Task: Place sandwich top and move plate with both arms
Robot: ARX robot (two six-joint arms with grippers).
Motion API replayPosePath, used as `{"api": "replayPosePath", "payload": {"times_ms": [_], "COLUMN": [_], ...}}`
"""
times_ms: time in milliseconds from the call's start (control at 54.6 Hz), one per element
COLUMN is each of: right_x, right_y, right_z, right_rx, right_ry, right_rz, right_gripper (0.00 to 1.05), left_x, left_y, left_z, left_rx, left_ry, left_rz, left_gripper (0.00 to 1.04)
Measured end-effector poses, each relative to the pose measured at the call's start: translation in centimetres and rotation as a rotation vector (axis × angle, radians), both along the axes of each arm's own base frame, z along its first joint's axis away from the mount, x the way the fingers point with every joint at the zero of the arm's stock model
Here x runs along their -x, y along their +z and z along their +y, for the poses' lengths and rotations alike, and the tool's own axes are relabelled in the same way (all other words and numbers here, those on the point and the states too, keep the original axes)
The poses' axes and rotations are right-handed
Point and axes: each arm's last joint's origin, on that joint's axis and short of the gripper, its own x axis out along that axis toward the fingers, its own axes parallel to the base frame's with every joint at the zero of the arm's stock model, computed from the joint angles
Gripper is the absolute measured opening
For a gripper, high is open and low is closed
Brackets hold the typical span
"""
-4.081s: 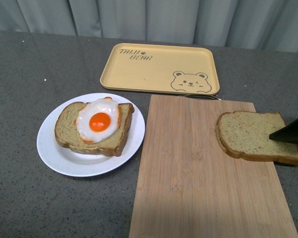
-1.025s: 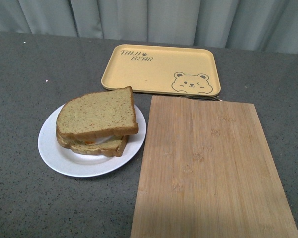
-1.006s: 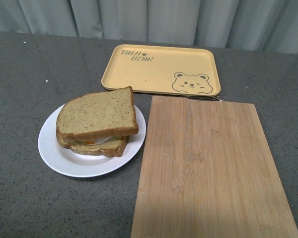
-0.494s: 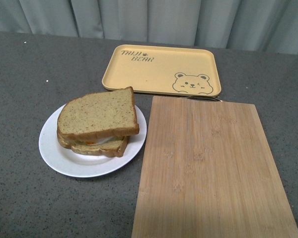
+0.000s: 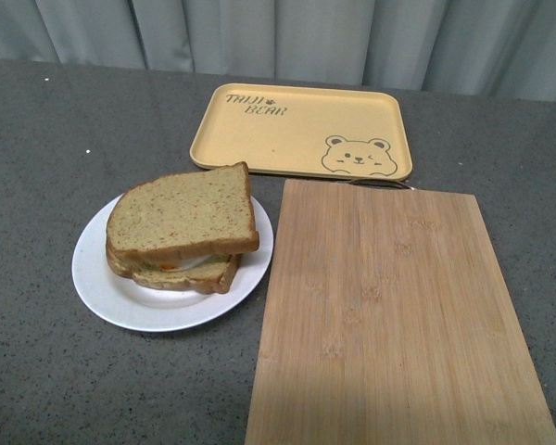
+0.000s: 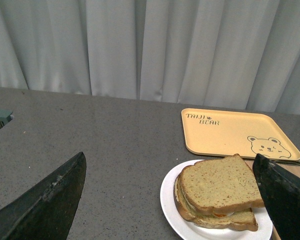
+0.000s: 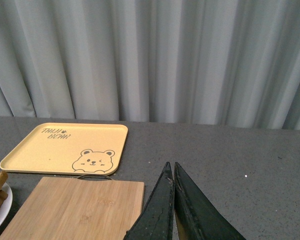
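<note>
Covering the egg slice [image 5: 193,275] on the plate [image 5: 130,301], the sandwich top [image 5: 183,213] hides nearly all the egg [image 5: 170,266]. With fingers [image 6: 45,200] cropped, the left end effector [image 6: 168,156] gapes wide; the right end effector [image 7: 171,167] is pinched together, empty.

The grey speckled surface [image 5: 56,371] carries the white plate [image 5: 111,295], a bamboo cutting board [image 5: 394,315] and a yellow bear-print tray [image 5: 301,130].
</note>
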Motion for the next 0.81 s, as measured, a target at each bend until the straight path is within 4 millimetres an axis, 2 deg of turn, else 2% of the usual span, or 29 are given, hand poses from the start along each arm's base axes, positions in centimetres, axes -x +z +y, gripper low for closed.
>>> {"api": "replayPosePath", "payload": {"times_ms": [329,457,567,640,805], "right_x": [0.5,1.5,1.6,1.6,1.6], "right_y": [0.0,-0.4,-0.3,-0.3,-0.3], "right_z": [0.0,0.0,0.0,0.0,0.0], "right_rx": [0.000,0.000,0.002,0.002,0.002], "right_ry": [0.000,0.001,0.001,0.001,0.001], "right_rz": [-0.001,0.013,0.005,0.006,0.006], "right_gripper": [0.01,0.01,0.01,0.19,0.46], "left_x": [0.0,0.0,0.0,0.0,0.0], "left_y": [0.0,0.0,0.0,0.0,0.0], "left_z": [0.0,0.0,0.0,0.0,0.0], "left_rx": [0.000,0.000,0.000,0.000,0.000], "left_ry": [0.000,0.000,0.000,0.000,0.000], "left_rz": [0.000,0.000,0.000,0.000,0.000], "left_gripper": [0.98,0.98,0.98,0.98,0.98]}}
